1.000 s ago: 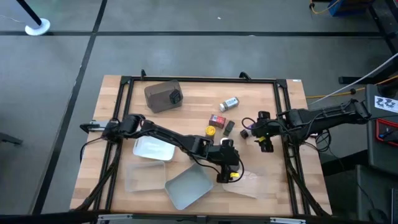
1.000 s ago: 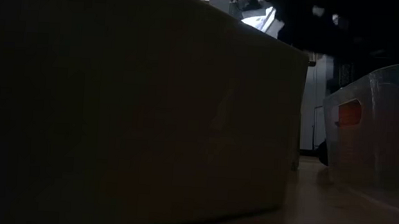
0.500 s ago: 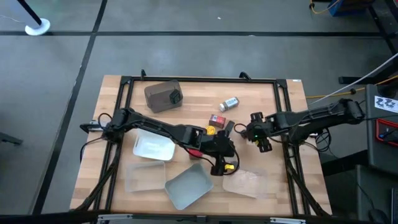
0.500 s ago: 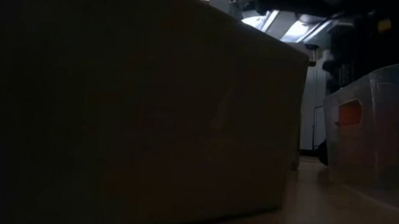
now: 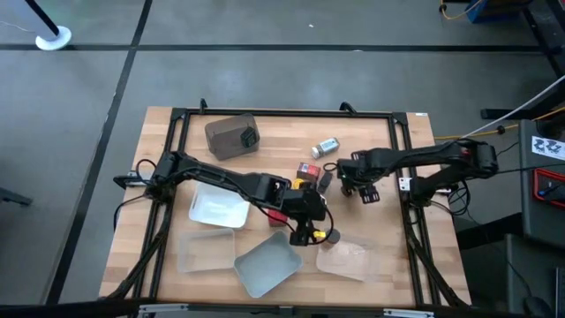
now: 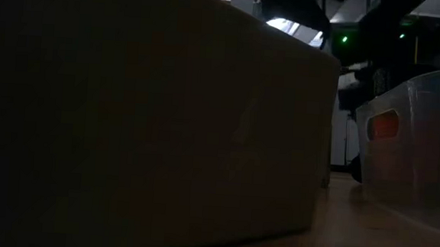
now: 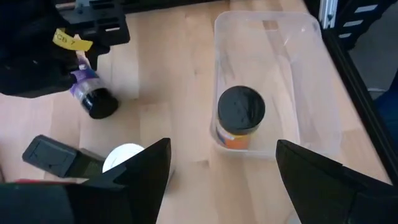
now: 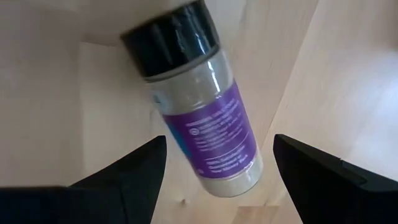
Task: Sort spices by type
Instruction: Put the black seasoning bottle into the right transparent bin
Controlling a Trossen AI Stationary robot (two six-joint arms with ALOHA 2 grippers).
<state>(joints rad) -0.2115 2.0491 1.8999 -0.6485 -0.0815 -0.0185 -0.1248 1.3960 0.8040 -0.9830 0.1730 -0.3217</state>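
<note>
My left gripper (image 5: 309, 231) (image 7: 227, 180) hangs open just off the right clear tray (image 7: 311, 74). In that tray a jar with a dark lid and orange body (image 7: 240, 116) (image 5: 331, 236) stands upright on its base. My right gripper (image 5: 351, 184) (image 8: 217, 180) is open around a purple-labelled jar with a black lid (image 8: 202, 121) (image 7: 92, 98), which lies tilted on the table with one finger on either side. Whether the fingers touch it, I cannot tell. A red box (image 5: 308, 170), a black box (image 5: 324, 181) and a yellow-lidded jar (image 5: 299, 185) sit near mid-table.
A silvery jar (image 5: 325, 147) lies toward the far edge, and the brown tub (image 5: 231, 135) stands far left. A white tray (image 5: 216, 210), a grey tray (image 5: 267, 265) and a second clear tray (image 5: 207, 252) fill the near left. A white-lidded jar (image 7: 124, 155) sits by the black box (image 7: 50, 154).
My left gripper has drawn back from over the right clear tray toward the table's left and far side, and the orange jar now stands free in the tray. My right gripper has moved down to the purple-labelled jar, which has stayed in place.
</note>
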